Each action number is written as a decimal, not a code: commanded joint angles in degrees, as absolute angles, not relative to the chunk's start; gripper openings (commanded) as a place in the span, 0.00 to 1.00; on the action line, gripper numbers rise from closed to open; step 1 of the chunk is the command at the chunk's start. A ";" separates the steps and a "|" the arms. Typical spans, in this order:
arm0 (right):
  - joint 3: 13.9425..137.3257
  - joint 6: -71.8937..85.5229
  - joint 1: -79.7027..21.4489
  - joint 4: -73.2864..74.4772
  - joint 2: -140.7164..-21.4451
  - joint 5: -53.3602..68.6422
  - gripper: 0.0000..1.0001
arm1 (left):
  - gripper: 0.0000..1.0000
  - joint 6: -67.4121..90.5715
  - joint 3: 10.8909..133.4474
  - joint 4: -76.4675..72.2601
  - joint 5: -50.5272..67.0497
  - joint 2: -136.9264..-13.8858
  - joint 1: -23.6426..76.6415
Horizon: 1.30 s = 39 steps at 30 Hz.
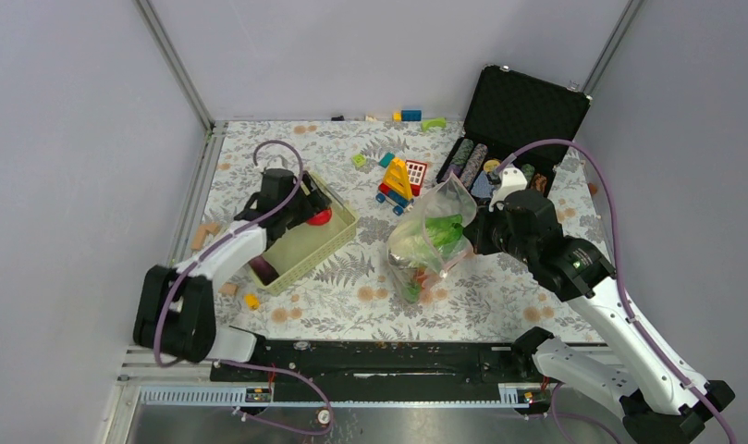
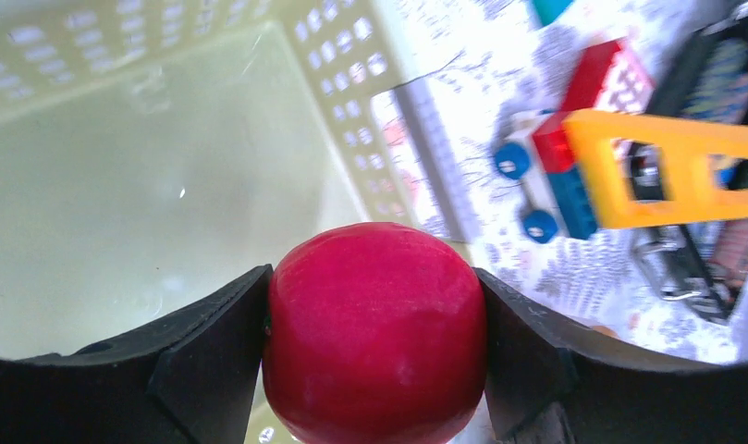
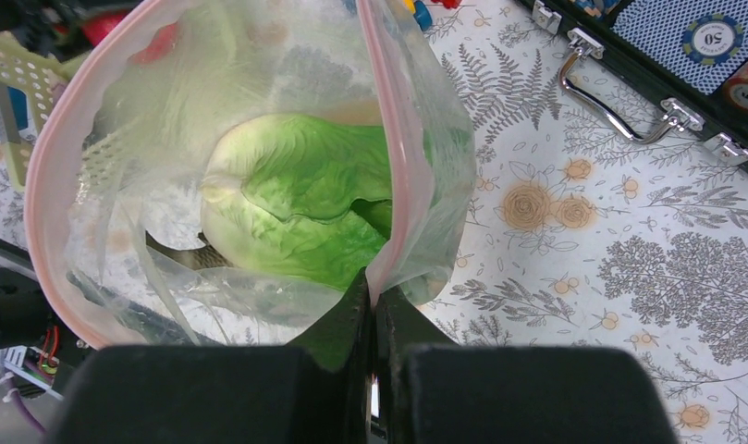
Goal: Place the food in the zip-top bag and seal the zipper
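My left gripper [image 1: 316, 215] [image 2: 374, 347] is shut on the red round toy fruit [image 2: 374, 333] [image 1: 320, 218], holding it over the far end of the pale green basket [image 1: 328, 242] [image 2: 139, 185]. My right gripper [image 1: 476, 231] [image 3: 374, 301] is shut on the pink zipper strip [image 3: 388, 148] of the clear zip-top bag [image 1: 430, 242], holding its mouth open and raised. Green leafy pieces [image 3: 305, 213] [image 1: 444, 233] lie inside the bag. Something orange shows low in the bag [image 1: 432, 274].
A toy block truck [image 1: 399, 185] [image 2: 619, 157] stands behind the bag. An open black case [image 1: 513, 129] with poker chips sits at the back right; its handle [image 3: 619, 102] is near the bag. A dark purple piece [image 1: 264, 270] lies in the basket. Small blocks [image 1: 251, 301] lie beside the basket.
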State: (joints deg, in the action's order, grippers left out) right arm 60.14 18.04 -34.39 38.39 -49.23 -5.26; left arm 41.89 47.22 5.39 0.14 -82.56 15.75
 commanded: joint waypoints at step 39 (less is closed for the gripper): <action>73.92 28.32 -34.53 42.87 -58.82 8.62 0.00 | 0.43 20.66 71.77 -2.73 14.02 -69.37 49.80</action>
